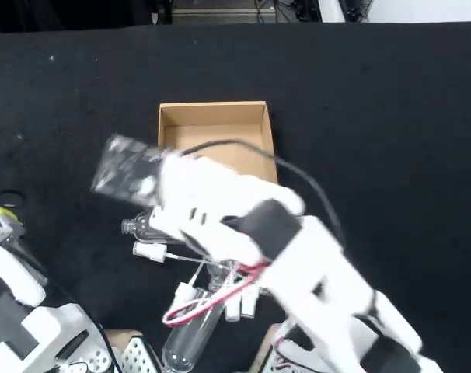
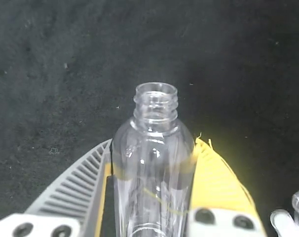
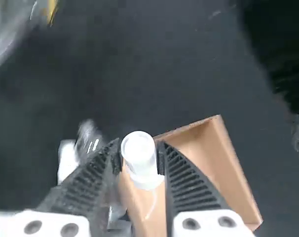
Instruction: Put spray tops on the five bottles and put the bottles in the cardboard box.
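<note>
From above, my right arm (image 1: pixel 298 256) hangs blurred by the cardboard box (image 1: pixel 212 124). My left gripper (image 2: pixel 152 173) clamps an uncapped bottle (image 2: pixel 155 106) over the table (image 2: pixel 65 49). My right gripper (image 3: pixel 138 148) pinches what looks like a spray top (image 3: pixel 138 160); next, it must meet that neck squarely.

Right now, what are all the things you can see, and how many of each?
table: one, black, under everything.
cardboard box: one, brown, open, mid-table.
bottles: at least two, clear; open bottle with no top, gripped; lying bottle near the box.
spray tops: at least three, white; held spray top close to the box, loose spray top beside the lying bottle, more spray tops partly under the right arm.
left gripper: one, yellow and grey, shut on the open bottle.
right gripper: one, dark fingers, shut on the held spray top.
</note>
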Action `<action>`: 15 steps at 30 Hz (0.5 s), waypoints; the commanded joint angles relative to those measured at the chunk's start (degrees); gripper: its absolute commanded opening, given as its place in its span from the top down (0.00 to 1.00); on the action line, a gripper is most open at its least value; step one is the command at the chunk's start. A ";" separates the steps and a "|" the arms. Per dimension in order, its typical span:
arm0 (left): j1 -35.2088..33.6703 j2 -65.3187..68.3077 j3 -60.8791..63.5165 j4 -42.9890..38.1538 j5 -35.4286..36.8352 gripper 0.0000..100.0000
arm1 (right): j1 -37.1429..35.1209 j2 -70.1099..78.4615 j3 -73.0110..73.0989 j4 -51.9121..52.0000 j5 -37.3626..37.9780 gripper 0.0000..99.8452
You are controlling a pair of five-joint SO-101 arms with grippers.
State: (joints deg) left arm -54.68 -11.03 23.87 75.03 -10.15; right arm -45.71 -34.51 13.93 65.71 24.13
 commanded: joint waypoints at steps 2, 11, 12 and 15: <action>5.32 -4.31 -8.75 5.45 -0.70 0.89 | 6.77 -6.81 -8.48 0.18 -8.09 0.93; 22.64 -25.67 -8.48 2.46 2.90 0.89 | 28.40 -14.02 -16.04 0.09 -22.95 0.93; 25.89 -27.87 -8.40 1.67 3.96 0.89 | 29.98 -14.20 -16.66 0.09 -25.14 0.93; 36.62 -33.58 -8.22 -0.62 6.24 0.89 | 33.41 -14.20 -18.51 0.09 -30.95 0.93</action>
State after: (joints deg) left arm -31.12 -35.47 17.63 77.93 -7.08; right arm -16.35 -47.52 -0.66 65.71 -1.98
